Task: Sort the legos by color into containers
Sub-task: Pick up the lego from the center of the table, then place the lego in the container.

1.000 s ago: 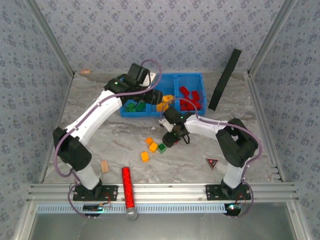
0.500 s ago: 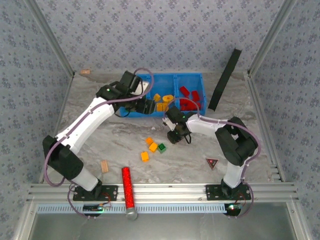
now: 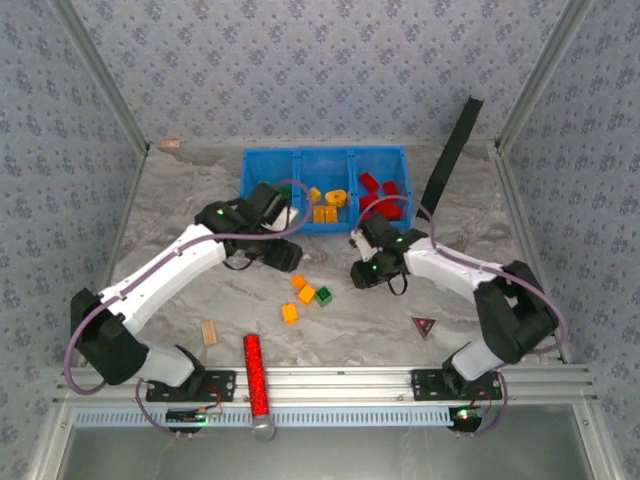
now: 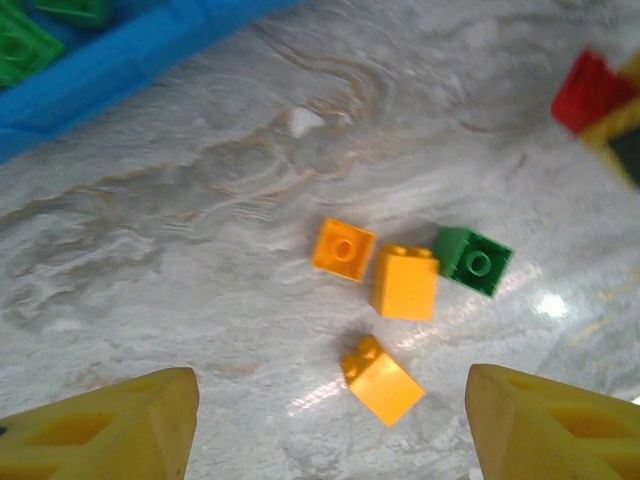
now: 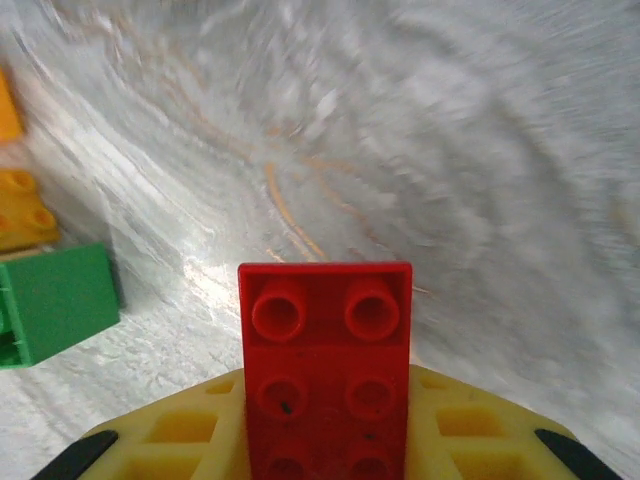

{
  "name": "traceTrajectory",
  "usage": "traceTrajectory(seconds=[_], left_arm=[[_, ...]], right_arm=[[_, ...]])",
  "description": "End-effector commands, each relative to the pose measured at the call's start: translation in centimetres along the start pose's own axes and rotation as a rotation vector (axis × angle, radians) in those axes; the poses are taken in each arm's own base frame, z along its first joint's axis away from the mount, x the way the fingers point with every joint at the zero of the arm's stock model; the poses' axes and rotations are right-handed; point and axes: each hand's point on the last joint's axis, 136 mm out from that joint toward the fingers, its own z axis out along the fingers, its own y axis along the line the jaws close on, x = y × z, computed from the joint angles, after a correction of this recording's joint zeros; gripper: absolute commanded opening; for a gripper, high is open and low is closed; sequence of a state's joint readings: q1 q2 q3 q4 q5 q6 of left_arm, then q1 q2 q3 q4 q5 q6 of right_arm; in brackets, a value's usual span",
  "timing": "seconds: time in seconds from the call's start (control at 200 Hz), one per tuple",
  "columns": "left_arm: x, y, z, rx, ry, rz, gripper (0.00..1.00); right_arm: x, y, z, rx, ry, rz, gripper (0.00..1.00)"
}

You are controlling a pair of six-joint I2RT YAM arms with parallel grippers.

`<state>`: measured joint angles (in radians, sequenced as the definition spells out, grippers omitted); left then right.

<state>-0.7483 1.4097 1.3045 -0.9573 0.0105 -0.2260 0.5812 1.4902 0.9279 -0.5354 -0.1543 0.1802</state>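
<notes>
**Right gripper clamped on a red brick, left gripper hanging open with nothing in it**

From overhead you can barely spot that red brick. The right wrist cam has it up close on the yellow fingers, with the background all smeared. The left wrist cam shows the loose bricks on the table: three orange bricks and one green brick. It also catches green ones in the blue bin, in the end the left arm partly covers from above. The triangle sticker is too small to read.
</notes>
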Motion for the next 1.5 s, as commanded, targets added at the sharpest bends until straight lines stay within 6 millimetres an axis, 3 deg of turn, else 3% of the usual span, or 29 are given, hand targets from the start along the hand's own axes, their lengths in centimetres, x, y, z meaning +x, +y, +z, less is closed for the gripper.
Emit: traceTrajectory(seconds=[0.0,0.25,0.45,0.475,0.79,0.96,1.494], left_arm=[[1.7,-2.9,1.9,0.070,0.049,0.104,0.71],[2.4,-7.4,4.4,0.137,0.059,0.236,0.72],[2.3,-9.0,6.9,0.104,0.080,0.309,0.72],[2.4,-9.1,7.2,0.096,0.084,0.320,0.72],[1.6,-10.1,10.1,0.060,0.095,0.380,0.72],[1.7,-10.0,11.6,0.033,0.116,0.391,0.71],[3.0,-8.9,15.2,-0.044,0.181,0.350,0.69]], right_arm=[[-0.1,-1.3,-2.9,0.009,-0.025,0.117,0.28],[-4.1,-4.6,-7.1,0.041,-0.149,0.200,0.27],[-7.8,-6.4,-7.6,0.050,-0.195,0.207,0.27],[-9.3,-6.6,-8.3,0.052,-0.226,0.200,0.27],[-14.9,-9.1,-5.8,0.105,-0.201,0.162,0.27],[-16.8,-10.4,-4.0,0.120,-0.183,0.164,0.27],[-17.4,-12.8,-0.1,0.122,-0.105,0.186,0.34]])
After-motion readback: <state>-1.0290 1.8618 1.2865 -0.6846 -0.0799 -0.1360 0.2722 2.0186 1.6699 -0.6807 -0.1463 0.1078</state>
